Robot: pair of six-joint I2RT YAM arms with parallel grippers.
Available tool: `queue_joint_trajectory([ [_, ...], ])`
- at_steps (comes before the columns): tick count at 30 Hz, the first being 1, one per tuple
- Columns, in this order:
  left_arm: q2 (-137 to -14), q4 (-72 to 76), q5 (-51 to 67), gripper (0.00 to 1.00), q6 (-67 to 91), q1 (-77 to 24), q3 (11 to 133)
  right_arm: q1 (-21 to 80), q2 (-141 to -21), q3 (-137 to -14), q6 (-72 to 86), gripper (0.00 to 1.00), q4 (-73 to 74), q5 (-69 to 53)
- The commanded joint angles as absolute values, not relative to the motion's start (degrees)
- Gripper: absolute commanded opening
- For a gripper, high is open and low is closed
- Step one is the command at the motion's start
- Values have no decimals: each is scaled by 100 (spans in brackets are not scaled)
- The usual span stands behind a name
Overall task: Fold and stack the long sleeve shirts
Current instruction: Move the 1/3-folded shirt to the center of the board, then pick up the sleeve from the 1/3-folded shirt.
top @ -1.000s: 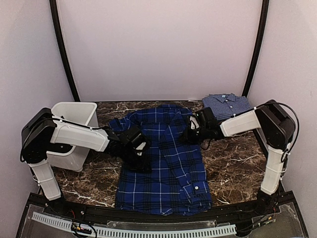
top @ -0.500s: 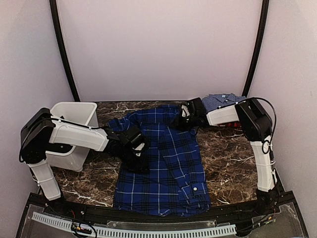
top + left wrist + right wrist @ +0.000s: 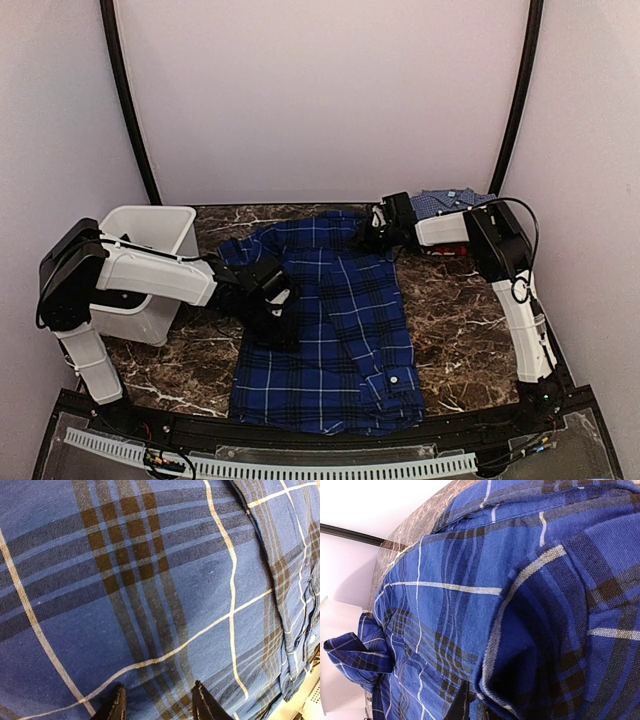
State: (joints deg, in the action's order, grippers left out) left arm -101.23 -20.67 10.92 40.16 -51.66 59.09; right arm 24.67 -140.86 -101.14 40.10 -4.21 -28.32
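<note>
Top external view: you have a marble table [image 3: 470, 330] with both arms reaching in over the cloth.
White bin [image 3: 150, 240]: stands at the far left of the table, just beside your left arm.
Left gripper [image 3: 275, 315]: down on the left side of the plaid shirt, about halfway along its length.
Left jaws: in the left wrist view your two dark fingertips [image 3: 117, 707] stand apart on flat cloth, with no fold pinched between them, so read them as parted.
Plaid shirt [image 3: 330, 330]: deep blue with black and white lines. It lies spread in the middle of the table, collar end toward the back wall and hem at the near edge. One sleeve is bunched at the upper left, near the bin.
Right gripper [image 3: 372, 237]: at the shirt's far right corner, near the shoulder.
Right jaws: closed on a doubled edge of the plaid shirt. In the right wrist view that fold fills the frame right at your fingers [image 3: 462, 705].
Fine-check shirt [image 3: 450, 203]: lighter blue and folded, collar showing. It sits at the back right corner, partly hidden behind your right arm.
</note>
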Motion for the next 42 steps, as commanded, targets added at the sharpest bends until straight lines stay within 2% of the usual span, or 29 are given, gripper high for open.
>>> queue_joint_trajectory([
  [1,-9948,-2337,1098,44,4048,-5194,5734,2373,-14220,-10266,4188,9,-392,-2674],
  [20,-10143,-1944,1417,44,3972,-5200,6095,1880,-14568,-10956,3989,9,507,-2507],
  [26,-10193,-1939,1419,44,3981,-5194,6488,1867,-14687,-11692,3727,11,939,-2954],
  [34,-9630,-2501,406,45,4052,-4812,6944,2024,-13810,-11343,3512,31,892,-2916],
  [42,-9500,-2584,86,48,3562,-3570,7391,2353,-12381,-10330,3208,52,738,-2387],
])
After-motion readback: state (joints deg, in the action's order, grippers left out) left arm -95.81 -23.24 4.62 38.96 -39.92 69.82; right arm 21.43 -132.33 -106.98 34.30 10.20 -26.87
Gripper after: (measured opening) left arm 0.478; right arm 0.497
